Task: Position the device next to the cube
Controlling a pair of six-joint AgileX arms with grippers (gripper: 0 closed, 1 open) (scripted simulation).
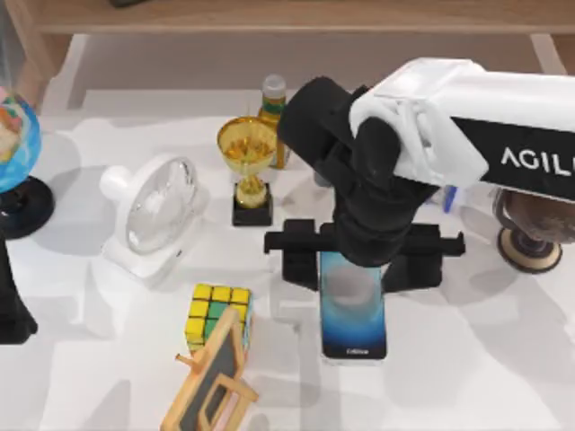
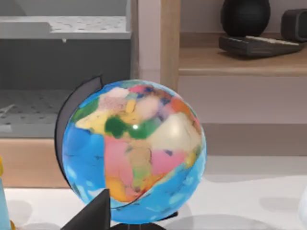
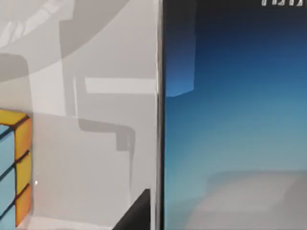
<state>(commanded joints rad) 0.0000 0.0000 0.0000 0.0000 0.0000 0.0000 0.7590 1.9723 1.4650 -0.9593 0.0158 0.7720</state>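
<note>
**A:** Surface [image 1: 467,377] first, since it's the biggest thing: white, with a wooden shelf along the far edge. Right arm [image 1: 467,126] reaches in from the right side and hangs over the middle. Left arm is parked at the left edge, just a dark bit showing near the globe [image 1: 13,144].

**B:** ok and the gripper?

**A:** Right gripper [image 1: 359,260] sits directly above the far end of the device [image 1: 354,314], fingers closed on either side of it. From what I can see it is holding the phone, and the fingers look like they touch the phone's edges. Left one I honestly cannot tell; its wrist camera just stares at the globe.

**B:** where's the phone relative to the cube?

**A:** Device lies flat, screen up, long axis running front to back. The cube [image 1: 216,314] is to its left, near but with a strip of bare surface between them. The right wrist view shows that gap too.

**B:** other stuff?

**A:** White fan [image 1: 157,211] left of centre, chalkboard easel [image 1: 211,382] leaning right up against the cube's front, gold trophy [image 1: 249,166] behind, small bottle [image 1: 273,103] past that.
</note>
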